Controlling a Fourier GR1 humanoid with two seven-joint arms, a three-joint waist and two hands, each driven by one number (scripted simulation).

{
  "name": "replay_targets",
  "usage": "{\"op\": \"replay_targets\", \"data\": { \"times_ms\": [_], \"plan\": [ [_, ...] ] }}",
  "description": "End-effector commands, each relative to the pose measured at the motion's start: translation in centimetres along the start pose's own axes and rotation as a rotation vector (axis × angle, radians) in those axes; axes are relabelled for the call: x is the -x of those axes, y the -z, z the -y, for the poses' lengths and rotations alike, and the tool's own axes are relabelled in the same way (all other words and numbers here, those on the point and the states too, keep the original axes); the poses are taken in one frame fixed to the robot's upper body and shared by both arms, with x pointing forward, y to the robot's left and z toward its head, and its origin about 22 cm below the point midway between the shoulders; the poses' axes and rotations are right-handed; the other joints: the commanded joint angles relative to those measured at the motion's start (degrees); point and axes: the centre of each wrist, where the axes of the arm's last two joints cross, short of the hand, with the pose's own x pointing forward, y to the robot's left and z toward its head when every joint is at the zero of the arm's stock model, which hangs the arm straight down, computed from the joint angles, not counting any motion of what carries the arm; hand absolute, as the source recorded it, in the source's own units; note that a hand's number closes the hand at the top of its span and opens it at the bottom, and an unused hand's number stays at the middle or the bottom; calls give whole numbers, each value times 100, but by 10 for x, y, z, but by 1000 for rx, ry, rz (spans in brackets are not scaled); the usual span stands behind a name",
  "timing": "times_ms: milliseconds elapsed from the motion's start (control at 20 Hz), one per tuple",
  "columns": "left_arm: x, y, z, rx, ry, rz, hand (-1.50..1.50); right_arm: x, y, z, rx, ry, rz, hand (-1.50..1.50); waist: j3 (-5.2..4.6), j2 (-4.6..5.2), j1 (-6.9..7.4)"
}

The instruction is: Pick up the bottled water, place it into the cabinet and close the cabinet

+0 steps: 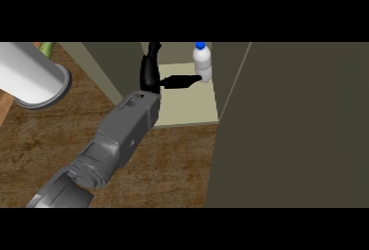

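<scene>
Wood of the counter (166, 166) lies nearest. A grey arm (122, 132) comes in low on the left and reaches up across it. At its end the left hand (150, 73) is inside the cabinet (108, 63), over the pale shelf (187, 105). Its fingers are spread out straight. Some point up, and one pokes sideways so its tip touches the low part of the water bottle (203, 61). Nothing wraps round the bottle, so the hand looks let go. The bottle stands up on the shelf, near the back. The putting-in part looks done. The big door (302, 122) on the right is open, so closing it is left.
</scene>
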Motion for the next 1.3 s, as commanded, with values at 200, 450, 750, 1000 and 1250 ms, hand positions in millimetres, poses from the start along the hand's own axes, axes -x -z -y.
{"op": "replay_targets", "data": {
  "times_ms": [200, 450, 750, 1000, 1250],
  "plan": [
    [-24, 10, 11, 134, -219, 90, -150, -16, -8, 6, -4, 12, 33, -150, -1, -13, -5],
    [-25, 6, 13, 243, -330, 74, -150, -3, -7, 3, 0, -9, 2, -150, 4, -78, 70],
    [-29, -9, 20, 253, -440, 61, -150, -19, -10, 0, 9, -8, -3, -150, 2, -144, 154],
    [-15, -32, 13, 295, -490, 72, -150, -21, -10, 2, 36, -22, -7, -150, 4, -176, 428],
    [-19, -62, 3, 315, -515, 31, 150, -20, -5, 1, 21, -57, 15, -150, 4, -206, 534]
  ]
}}
